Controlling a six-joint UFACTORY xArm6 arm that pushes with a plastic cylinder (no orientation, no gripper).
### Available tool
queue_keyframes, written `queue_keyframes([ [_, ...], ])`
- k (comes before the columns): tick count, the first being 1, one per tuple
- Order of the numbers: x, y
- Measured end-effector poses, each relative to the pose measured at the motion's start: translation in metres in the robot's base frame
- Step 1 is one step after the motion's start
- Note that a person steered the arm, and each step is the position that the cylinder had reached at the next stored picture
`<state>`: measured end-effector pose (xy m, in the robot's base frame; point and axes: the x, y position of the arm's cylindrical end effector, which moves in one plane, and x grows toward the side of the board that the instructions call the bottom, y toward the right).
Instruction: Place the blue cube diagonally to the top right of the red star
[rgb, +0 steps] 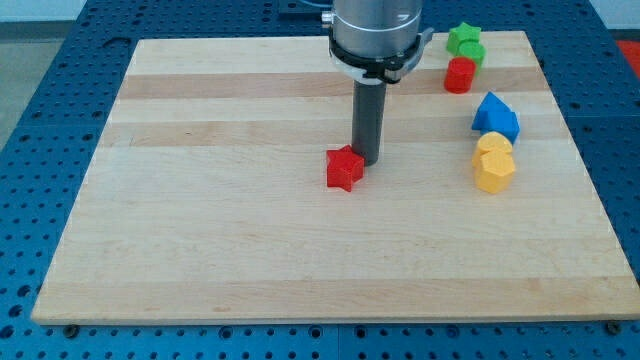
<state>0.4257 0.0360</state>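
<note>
The red star (344, 168) lies near the middle of the wooden board (200, 220). My tip (366, 161) stands right at the star's upper right side, touching it or very nearly. The blue cube (503, 124) sits far off at the view's right, pressed against another blue block (488, 105) just above and left of it; I cannot tell exactly where one ends and the other begins. The tip is well to the left of the blue blocks.
Two yellow blocks (494, 146) (494, 173) sit just below the blue ones. A red cylinder (459, 75) lies above them. Two green blocks (466, 43) sit near the board's top right edge.
</note>
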Motion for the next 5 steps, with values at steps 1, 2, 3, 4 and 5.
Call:
queue_keyframes([
  [1,-0.038,0.01],
  [2,-0.073,0.048],
  [3,-0.102,0.096],
  [4,-0.103,0.148],
  [5,-0.089,0.188],
])
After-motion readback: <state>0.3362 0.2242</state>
